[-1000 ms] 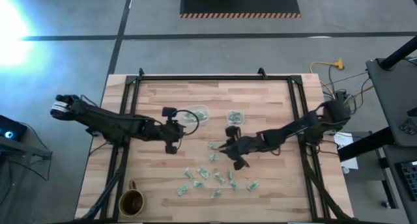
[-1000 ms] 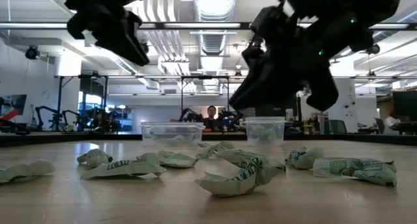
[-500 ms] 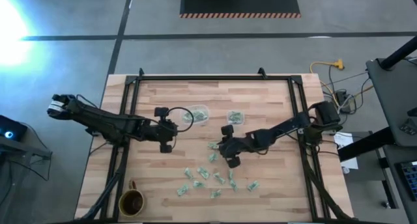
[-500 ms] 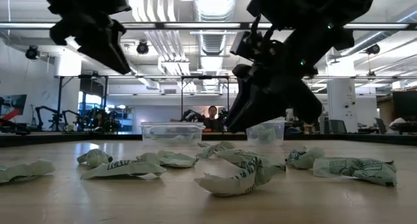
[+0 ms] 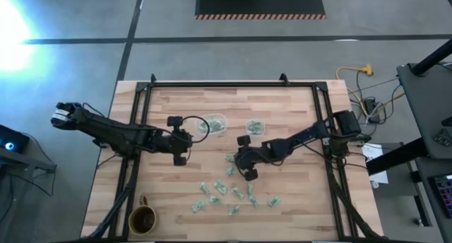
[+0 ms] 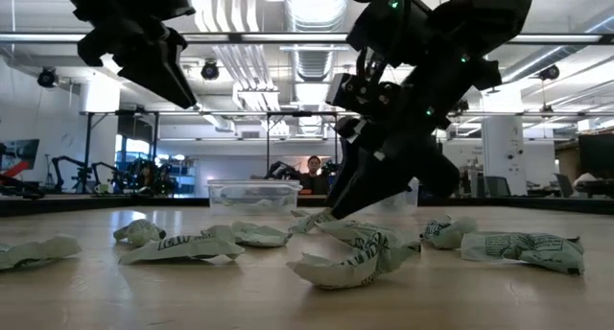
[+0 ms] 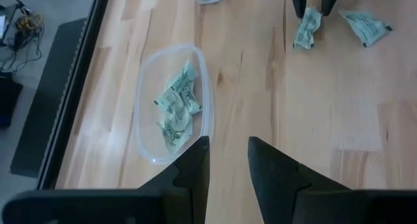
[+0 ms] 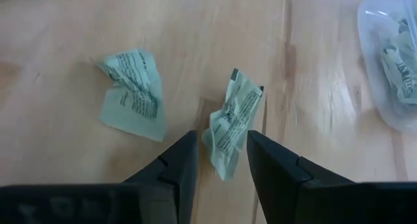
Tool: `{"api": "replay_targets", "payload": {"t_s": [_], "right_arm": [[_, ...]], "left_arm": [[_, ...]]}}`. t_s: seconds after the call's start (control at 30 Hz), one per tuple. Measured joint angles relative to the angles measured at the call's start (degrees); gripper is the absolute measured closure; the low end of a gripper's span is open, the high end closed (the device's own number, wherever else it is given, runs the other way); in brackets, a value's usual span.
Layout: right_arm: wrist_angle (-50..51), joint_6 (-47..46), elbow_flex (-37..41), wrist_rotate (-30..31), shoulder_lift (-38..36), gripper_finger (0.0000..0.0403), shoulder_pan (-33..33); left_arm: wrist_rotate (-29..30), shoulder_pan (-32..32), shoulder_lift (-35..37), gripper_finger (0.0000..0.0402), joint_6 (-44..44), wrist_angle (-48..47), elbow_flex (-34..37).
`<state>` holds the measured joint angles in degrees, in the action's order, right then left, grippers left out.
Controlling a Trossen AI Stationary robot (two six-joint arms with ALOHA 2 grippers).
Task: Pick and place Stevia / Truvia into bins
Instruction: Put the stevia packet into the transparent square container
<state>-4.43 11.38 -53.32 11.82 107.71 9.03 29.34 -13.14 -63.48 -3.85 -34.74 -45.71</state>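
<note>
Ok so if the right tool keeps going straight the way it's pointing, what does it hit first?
Most likely the crumpled green packet lying between the open fingers of the right tool, then the wooden table under it. Depth is hard to judge.

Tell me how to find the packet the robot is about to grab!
Start at the smaller square clear bin near the middle of the wooden table. Just in front of it two green packets lie side by side. Yours is the crumpled packet sitting between the open fingers of the right hand; its neighbour lies outside them.
</note>
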Motion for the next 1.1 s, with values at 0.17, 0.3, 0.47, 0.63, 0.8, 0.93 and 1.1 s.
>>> {"api": "replay_targets", "payload": {"t_s": [0.17, 0.3, 0.47, 0.63, 0.8, 0.93, 1.1], "right_arm": [[0.1, 0.4, 0.0, 0.0, 0.0, 0.0304, -0.2], [0.4, 1.1, 0.0, 0.0, 0.0, 0.0331, -0.2], [1.1, 1.5, 0.0, -0.1, 0.0, 0.0364, -0.2], [1.1, 2.8, 0.0, -0.1, 0.0, 0.0391, -0.2], [1.0, 3.4, 0.0, 0.1, 0.0, 0.0394, -0.2], [1.1, 3.6, 0.0, 0.1, -0.7, 0.0394, -0.2], [1.3, 3.6, 0.0, 0.2, -2.8, 0.0394, -0.2]], "left_arm": [[0.0, 0.0, 0.0, 0.0312, 0.0, 0.1, 0.0], [0.0, 0.0, 0.0, 0.0312, 0.0, -0.1, 0.1], [0.0, 0.0, 0.0, 0.0312, 0.0, 0.0, 0.1], [0.0, 0.0, 0.0, 0.0312, 0.0, 0.0, 0.1], [0.0, 0.0, 0.0, 0.0312, 0.0, 0.0, 0.1], [0.0, 0.0, 0.0, 0.0312, 0.0, 0.0, 0.1], [0.0, 0.0, 0.0, 0.0312, 0.0, 0.0, 0.1]]}}
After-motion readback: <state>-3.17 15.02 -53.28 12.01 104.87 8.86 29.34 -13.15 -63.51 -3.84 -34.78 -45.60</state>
